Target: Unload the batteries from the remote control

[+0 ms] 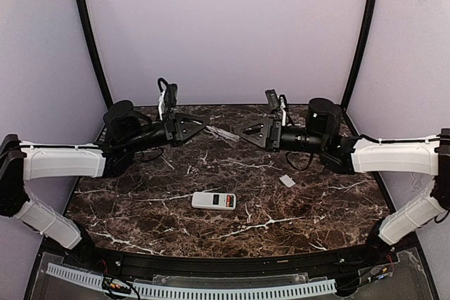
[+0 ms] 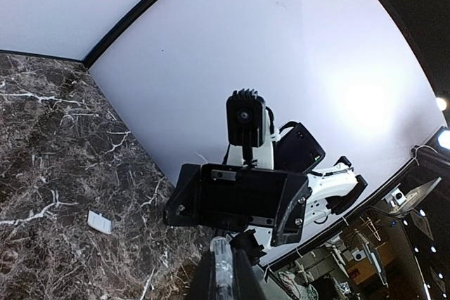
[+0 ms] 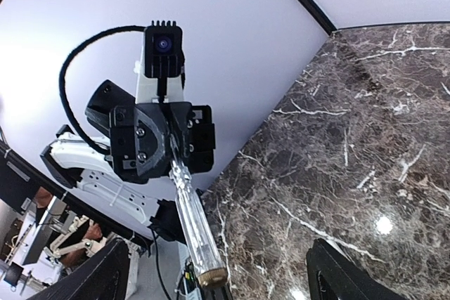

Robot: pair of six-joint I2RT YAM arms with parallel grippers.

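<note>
remote [image 1: 214,201] lies below the raised left pincer [image 1: 203,129], long axis crosswise; that pincer clamps a clear tool [image 1: 223,134]; right pincer [image 1: 241,133], slightly farther, gapes empty.

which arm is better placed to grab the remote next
Right, likely: the right hand is open and empty, while the left hand is shut on a clear-handled tool. The remote control lies about midway between both.

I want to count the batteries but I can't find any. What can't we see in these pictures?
- batteries: none show in any view; the remote control lies display-up, hiding its underside.
- remote control: outside both wrist views.
- clear-handled tool: its gripped end hidden inside the left pincer, right wrist view.
- white cover plate: too small for detail, top view.
</note>
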